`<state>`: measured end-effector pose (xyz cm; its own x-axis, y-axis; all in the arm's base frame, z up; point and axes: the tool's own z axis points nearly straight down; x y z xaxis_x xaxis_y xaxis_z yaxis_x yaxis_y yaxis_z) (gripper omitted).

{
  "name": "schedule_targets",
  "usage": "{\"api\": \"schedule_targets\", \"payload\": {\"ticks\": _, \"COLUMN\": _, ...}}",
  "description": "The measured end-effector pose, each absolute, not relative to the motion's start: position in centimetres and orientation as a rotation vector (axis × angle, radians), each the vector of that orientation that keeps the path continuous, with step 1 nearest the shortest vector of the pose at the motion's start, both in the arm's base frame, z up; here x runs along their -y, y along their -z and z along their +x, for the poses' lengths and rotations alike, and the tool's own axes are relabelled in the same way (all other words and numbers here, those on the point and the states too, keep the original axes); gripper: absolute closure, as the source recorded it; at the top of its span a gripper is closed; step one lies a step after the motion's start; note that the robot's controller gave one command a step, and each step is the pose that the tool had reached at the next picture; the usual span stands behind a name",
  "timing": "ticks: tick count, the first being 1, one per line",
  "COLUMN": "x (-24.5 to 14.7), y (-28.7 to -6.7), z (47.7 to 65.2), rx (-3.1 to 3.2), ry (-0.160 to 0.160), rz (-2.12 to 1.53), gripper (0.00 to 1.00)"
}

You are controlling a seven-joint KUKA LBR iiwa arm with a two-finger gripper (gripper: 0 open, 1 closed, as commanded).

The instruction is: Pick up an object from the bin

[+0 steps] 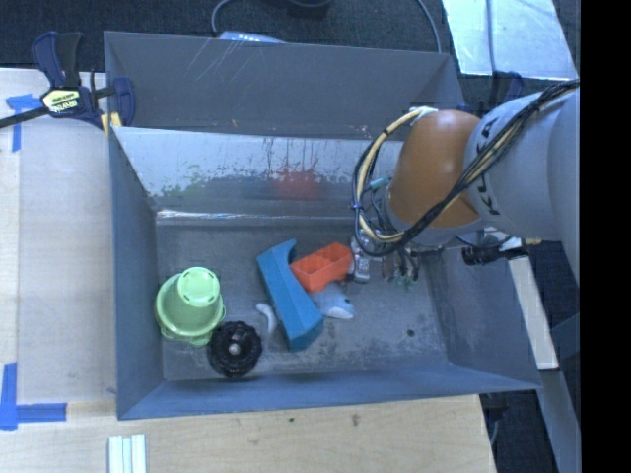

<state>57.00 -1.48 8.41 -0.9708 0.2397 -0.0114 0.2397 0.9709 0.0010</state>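
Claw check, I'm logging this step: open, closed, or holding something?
Claw: cannot be told; it is low in the bin, right beside the orange block.

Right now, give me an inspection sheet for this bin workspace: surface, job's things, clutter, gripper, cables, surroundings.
Surface: grey metal bin, floor scuffed and speckled.
Job's things: orange plastic block mid-floor, nearest the gripper, next to a blue plastic block.
Clutter: pale green plastic cup and black round piece at the left; small white piece by the blue block.
Gripper: gripper low in the bin, at the orange block's right end.
Cables: yellow and black cables loop round the orange wrist cover.
Surroundings: blue clamp and blue tape at the left.
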Motion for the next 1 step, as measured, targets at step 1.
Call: {"api": "schedule_targets", "payload": {"ticks": 1, "x": 1.48, "y": -8.41, "z": 57.0, "rx": -3.107, "ry": 0.001, "rz": 0.377, "gripper": 1.0}}
